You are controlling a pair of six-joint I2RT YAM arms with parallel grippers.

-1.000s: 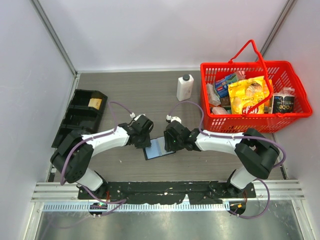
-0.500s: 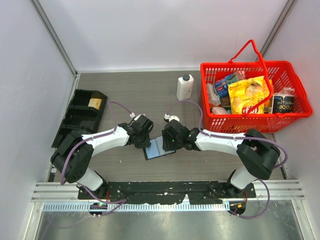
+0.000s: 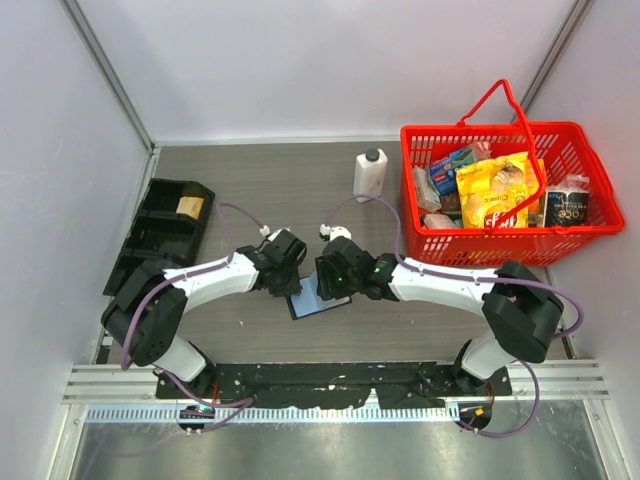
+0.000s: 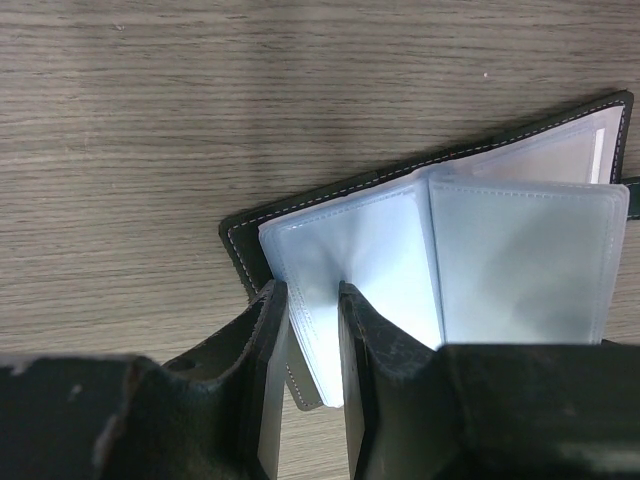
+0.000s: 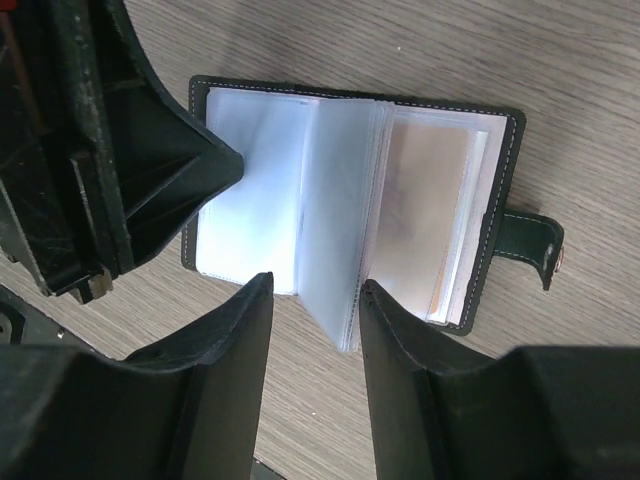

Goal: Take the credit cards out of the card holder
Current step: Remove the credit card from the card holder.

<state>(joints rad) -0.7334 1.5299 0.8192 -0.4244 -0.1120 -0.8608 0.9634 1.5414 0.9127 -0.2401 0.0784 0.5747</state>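
The black card holder [image 3: 322, 301] lies open on the table between my two grippers, its clear sleeves fanned out. In the right wrist view the card holder [image 5: 497, 190] shows a snap tab [image 5: 530, 245] and a yellowish-orange card [image 5: 430, 215] in its right pocket. The sleeves look light blue in the left wrist view [image 4: 520, 260]. My left gripper [image 4: 307, 298] is partly open at the edge of the left-hand sleeves [image 3: 296, 284]. My right gripper [image 5: 312, 292] is open, one upright sleeve page between its fingers [image 3: 326, 290].
A red basket [image 3: 480, 243] full of groceries stands at the right. A white bottle [image 3: 369, 175] stands left of it. A black compartment tray [image 3: 150, 240] with a yellowish item [image 3: 189, 206] lies at the left wall.
My right gripper has moved a little to the left, over the open card holder. The left arm and the card holder have stayed in place.
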